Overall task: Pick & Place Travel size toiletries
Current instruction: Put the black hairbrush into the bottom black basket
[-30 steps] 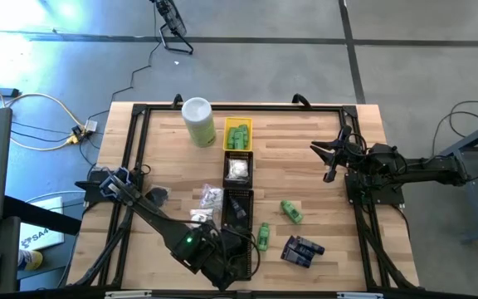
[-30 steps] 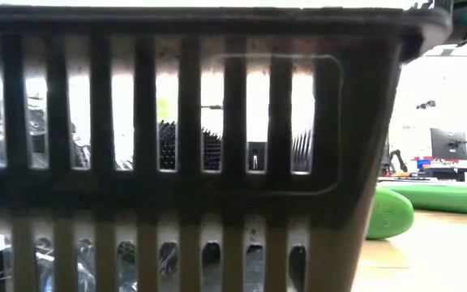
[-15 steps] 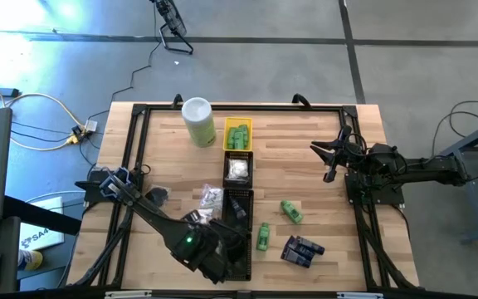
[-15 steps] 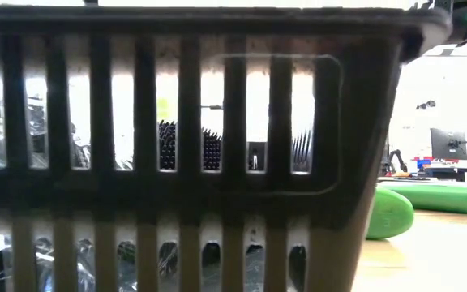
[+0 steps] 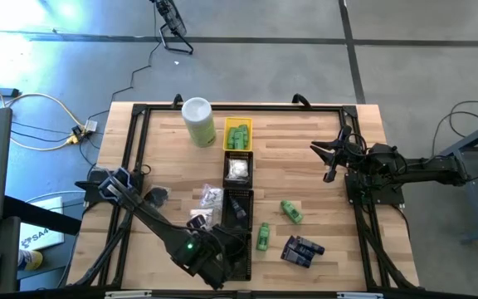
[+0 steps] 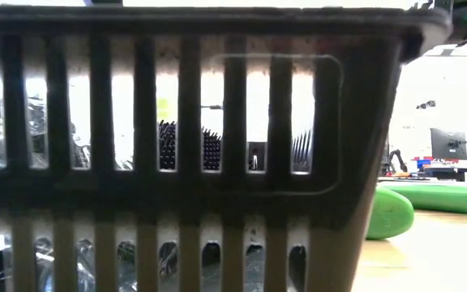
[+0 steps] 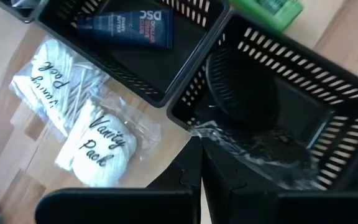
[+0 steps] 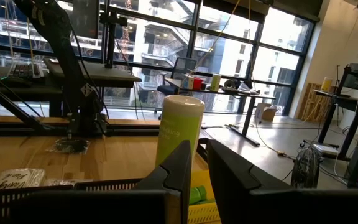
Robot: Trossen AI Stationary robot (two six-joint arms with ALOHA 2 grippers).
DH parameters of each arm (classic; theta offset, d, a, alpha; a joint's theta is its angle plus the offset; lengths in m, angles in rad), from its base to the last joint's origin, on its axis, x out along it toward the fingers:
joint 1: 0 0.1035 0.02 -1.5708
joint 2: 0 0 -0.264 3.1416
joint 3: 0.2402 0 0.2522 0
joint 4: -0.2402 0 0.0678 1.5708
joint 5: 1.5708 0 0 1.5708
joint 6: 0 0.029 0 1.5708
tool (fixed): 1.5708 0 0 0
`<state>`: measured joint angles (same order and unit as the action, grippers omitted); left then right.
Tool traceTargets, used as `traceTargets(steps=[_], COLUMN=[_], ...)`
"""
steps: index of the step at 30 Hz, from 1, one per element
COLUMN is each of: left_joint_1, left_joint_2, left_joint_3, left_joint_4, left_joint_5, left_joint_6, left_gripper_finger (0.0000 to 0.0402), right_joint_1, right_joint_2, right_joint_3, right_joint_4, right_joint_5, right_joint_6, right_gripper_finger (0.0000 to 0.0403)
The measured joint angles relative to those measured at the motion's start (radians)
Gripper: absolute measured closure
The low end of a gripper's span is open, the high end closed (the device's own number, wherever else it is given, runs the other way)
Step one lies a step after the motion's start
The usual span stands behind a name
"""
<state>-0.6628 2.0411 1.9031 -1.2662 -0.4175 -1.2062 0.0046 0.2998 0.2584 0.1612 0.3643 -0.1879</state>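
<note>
Your left end effector (image 7: 199,177) hangs low at the near edge of the desk (image 5: 322,133), over the near end of the row of small trays; its fingers (image 7: 219,186) are pressed together with nothing between them, and a clear crinkly wrapped piece (image 7: 253,149) lies in the nearest black slotted tray (image 7: 328,118). Just beside that tray, two white "Vanity Pack" packets (image 7: 98,149) lie on the bare wood, and the next black tray (image 7: 185,56) holds a dark blue flat packet (image 7: 126,28).

From above, you see a tall pale-green canister (image 5: 198,121) at the far side, then a yellow tray (image 5: 237,134) with green bottles in it. To the right of the tray row, two loose green bottles (image 5: 291,210) lie on the desk, and dark blue packets (image 5: 302,250) sit near the front edge.

The low camera is blocked by the slotted tray wall (image 6: 177,162), with a green bottle (image 6: 389,213) just past it.

Your right end effector (image 5: 329,154) waits well apart at the right side, fingers nearly together on nothing.
</note>
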Motion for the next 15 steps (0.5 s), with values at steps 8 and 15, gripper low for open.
traceTargets(steps=[8,15], left_joint_1=[0.002,0.002], left_joint_2=[-0.003,-0.044], left_joint_3=[-0.156,-0.174], left_joint_4=[0.066,0.000], left_joint_5=[0.058,0.067], left_joint_6=[-0.001,0.032], left_gripper_finger=[0.0401,0.0401], right_joint_1=[0.000,0.000], right_joint_2=[0.000,0.000], right_joint_3=[0.000,0.000], right_joint_4=[0.000,0.000], right_joint_5=[0.000,0.000], right_joint_6=[0.005,0.006], right_gripper_finger=[0.0357,0.0357])
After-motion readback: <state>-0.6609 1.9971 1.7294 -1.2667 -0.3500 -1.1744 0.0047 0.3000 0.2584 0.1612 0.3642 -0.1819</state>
